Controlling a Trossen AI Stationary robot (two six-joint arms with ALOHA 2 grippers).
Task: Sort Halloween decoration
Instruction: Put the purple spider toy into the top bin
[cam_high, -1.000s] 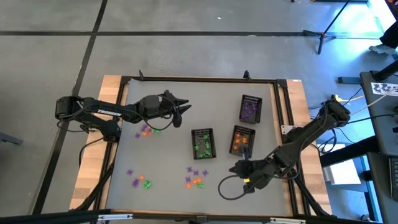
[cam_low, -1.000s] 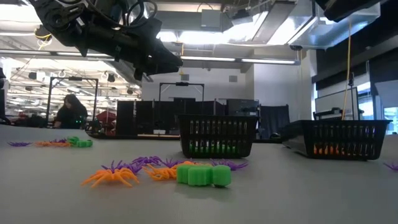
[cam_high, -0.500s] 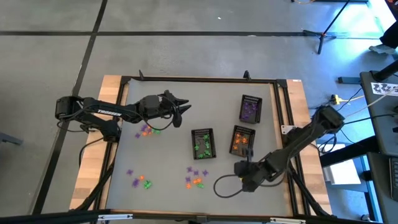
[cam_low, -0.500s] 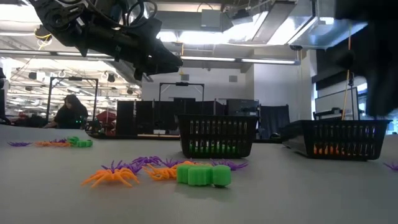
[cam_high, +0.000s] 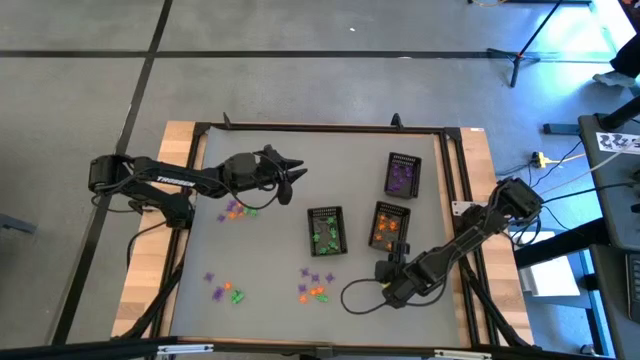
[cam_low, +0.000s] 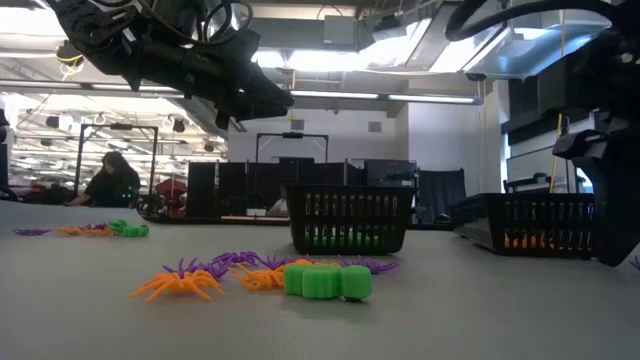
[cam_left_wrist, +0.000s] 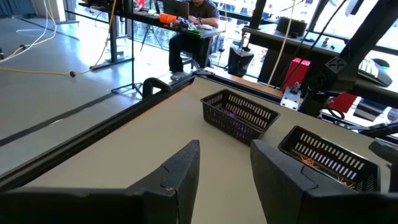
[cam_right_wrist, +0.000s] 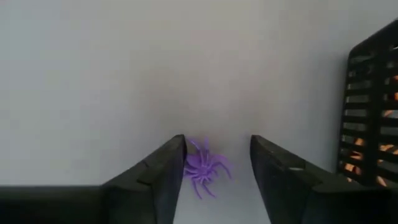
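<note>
Right gripper (cam_right_wrist: 214, 171), fingers spread, straddles purple spider (cam_right_wrist: 204, 168) beside orange basket (cam_right_wrist: 373, 118) (likely featherlight, springy-legged: pinch body); left gripper (cam_left_wrist: 225, 171) waits open.

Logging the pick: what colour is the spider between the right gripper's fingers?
Purple spider; clearest in the right wrist view.

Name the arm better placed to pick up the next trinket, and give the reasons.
Right. Its end effector is open and low over the table, fingers either side of a small purple plastic spider beside the orange-filled black mesh basket. The left end effector hangs open, raised above the table.
</note>
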